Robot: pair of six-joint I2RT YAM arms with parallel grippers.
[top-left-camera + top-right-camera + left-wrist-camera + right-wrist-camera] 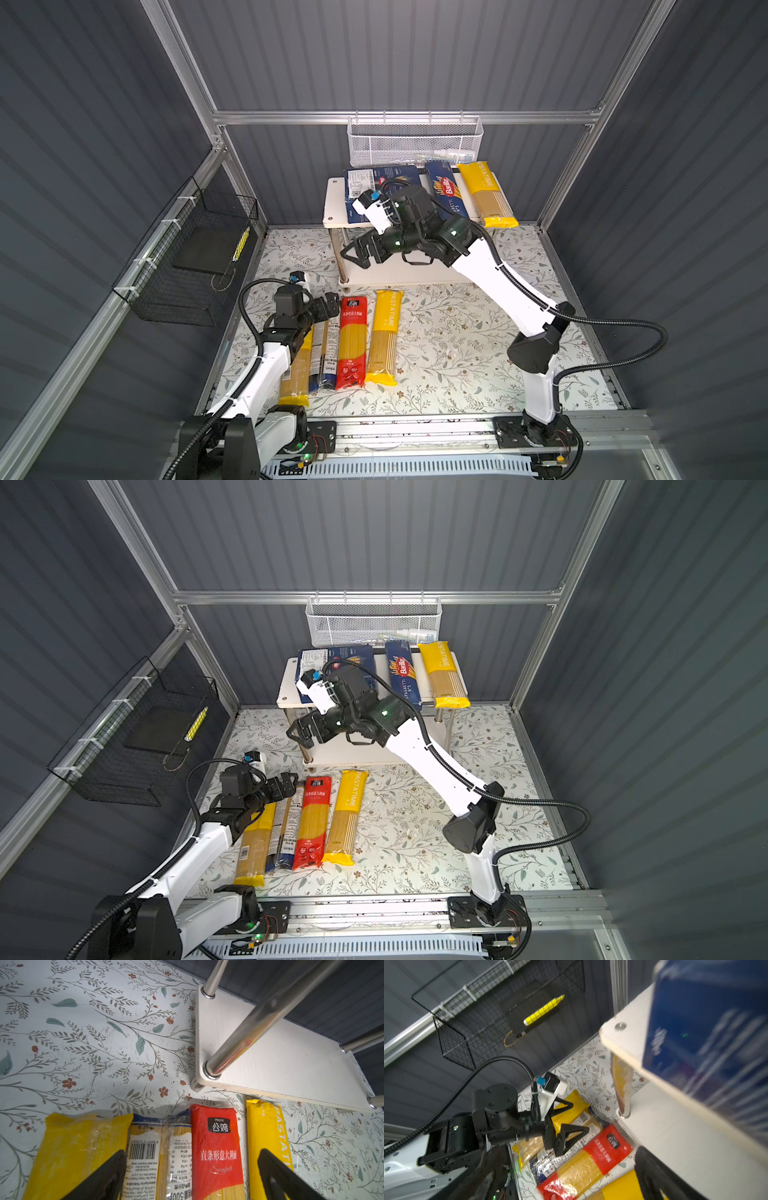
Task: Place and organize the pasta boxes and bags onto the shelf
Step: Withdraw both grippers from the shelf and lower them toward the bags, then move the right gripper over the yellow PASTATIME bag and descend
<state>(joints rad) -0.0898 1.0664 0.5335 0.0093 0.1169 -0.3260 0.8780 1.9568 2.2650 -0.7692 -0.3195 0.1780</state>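
The shelf [334,203] stands at the back. Its top board carries the wide blue pasta box [384,180], the narrow SPAGHETTI box [446,193] and a yellow-ended bag [488,195]. Several bags lie side by side on the floral floor in front: a yellow-ended one [296,376], a clear one with a blue label [325,353], a red one [353,338] and another yellow one [384,336]. My left gripper [328,305] hovers open over their far ends, its jaws spanning the clear bag [158,1157] and red bag [216,1153]. My right gripper [353,253] is open and empty beside the shelf's front left leg.
A white mesh basket [415,141] hangs on the back wall above the shelf. A black wire basket [187,257] with a yellow marker [241,243] hangs on the left wall. The shelf's lower board [280,1068] is bare. Bare floral floor spreads to the right of the bags.
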